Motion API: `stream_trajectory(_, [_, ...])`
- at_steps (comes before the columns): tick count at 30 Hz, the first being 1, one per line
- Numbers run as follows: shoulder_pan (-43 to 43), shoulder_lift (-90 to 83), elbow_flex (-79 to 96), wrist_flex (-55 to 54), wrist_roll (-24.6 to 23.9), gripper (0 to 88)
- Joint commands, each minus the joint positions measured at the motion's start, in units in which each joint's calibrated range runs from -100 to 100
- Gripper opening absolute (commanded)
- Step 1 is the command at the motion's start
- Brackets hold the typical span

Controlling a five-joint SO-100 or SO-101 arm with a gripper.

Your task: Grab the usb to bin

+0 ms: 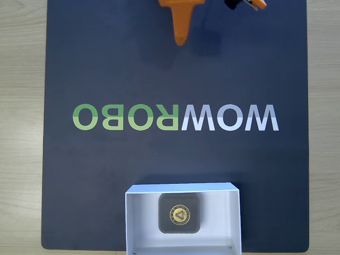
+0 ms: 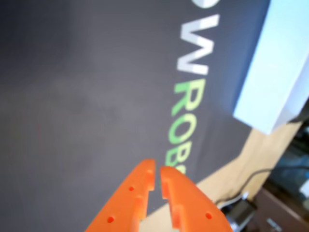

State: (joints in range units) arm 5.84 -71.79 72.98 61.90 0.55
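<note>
Pale wood-grain worktop (image 1: pixel 21 106) carries a large dark mat (image 1: pixel 159 69) printed with the word WOWROBO (image 1: pixel 175 117), which reads upside down in the fixed view, its ROBO half green and its WOW half white. At the near edge of that mat in the fixed view stands the bin (image 1: pixel 139 223), a shallow white box with thin walls, cut off by the bottom of the picture. The usb (image 1: pixel 180 213) lies flat inside it, close to the far wall and about midway between the side walls, its gold round emblem with the triangle facing up. The orange hand (image 1: pixel 181 40) sits at the top edge of the fixed view, well apart from the bin, with one finger (image 1: pixel 181 24) pointing down toward the lettering above bare mat. In the wrist view the hand (image 2: pixel 158 170) enters from the bottom, its two orange fingertips (image 2: pixel 140 181) drawn almost together with only a thin slit between them and nothing caught in it. Beyond them that view shows the mat (image 2: pixel 87 96), part of the lettering (image 2: pixel 188 87), and a corner of the bin (image 2: pixel 275 72) at upper right, blurred, with cables (image 2: pixel 241 198) on the worktop at lower right.
</note>
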Motion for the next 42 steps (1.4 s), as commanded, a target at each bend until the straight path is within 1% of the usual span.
stream_trajectory(1, [1.0,-9.6,6.2,0.7,0.2,1.3])
stream_trajectory(5, [1.1,-19.7,12.5,4.8,0.2,1.3])
stream_trajectory(9, [0.3,-27.3,14.7,5.6,0.3,1.3])
stream_trajectory(14, [1.4,-27.2,19.7,8.4,2.2,1.0])
stream_trajectory(22, [1.8,-27.3,18.8,11.8,2.7,1.0])
stream_trajectory(42, [2.3,-27.3,18.8,11.8,2.6,1.0])
